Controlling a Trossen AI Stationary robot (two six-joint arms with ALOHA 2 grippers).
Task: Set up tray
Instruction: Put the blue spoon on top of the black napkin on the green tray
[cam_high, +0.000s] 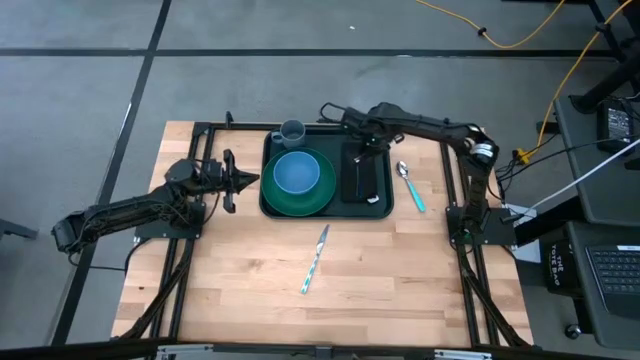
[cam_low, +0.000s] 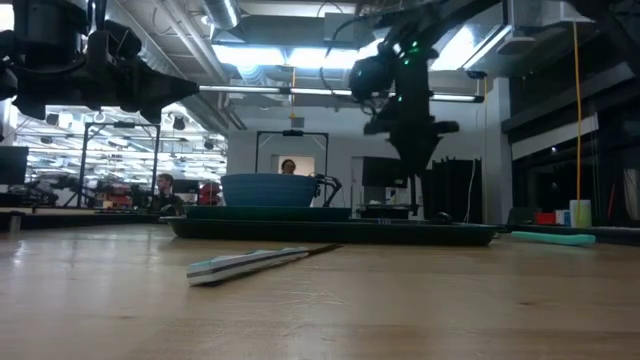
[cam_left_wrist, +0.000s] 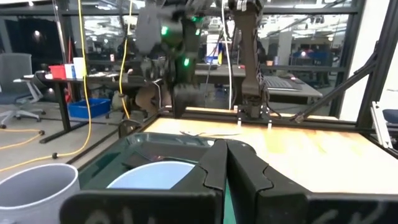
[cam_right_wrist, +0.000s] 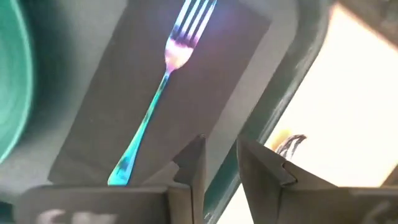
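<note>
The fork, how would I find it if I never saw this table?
Find the dark green tray on the table. Beside its green plate lies a black rectangle, and the fork rests on it. It alone has prongs; the spoon and knife lie off the tray.

Pale wooden bench (cam_high: 380, 270) with visible grain; dark green tray (cam_high: 385, 208) of smooth, slightly glossy plastic; shiny metal fork (cam_right_wrist: 163, 81) on a matt black rectangle (cam_right_wrist: 112, 93)

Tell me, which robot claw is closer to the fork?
The right gripper. It hangs just above the fork on the black mat inside the tray. The left gripper waits outside the tray's other side.
</note>
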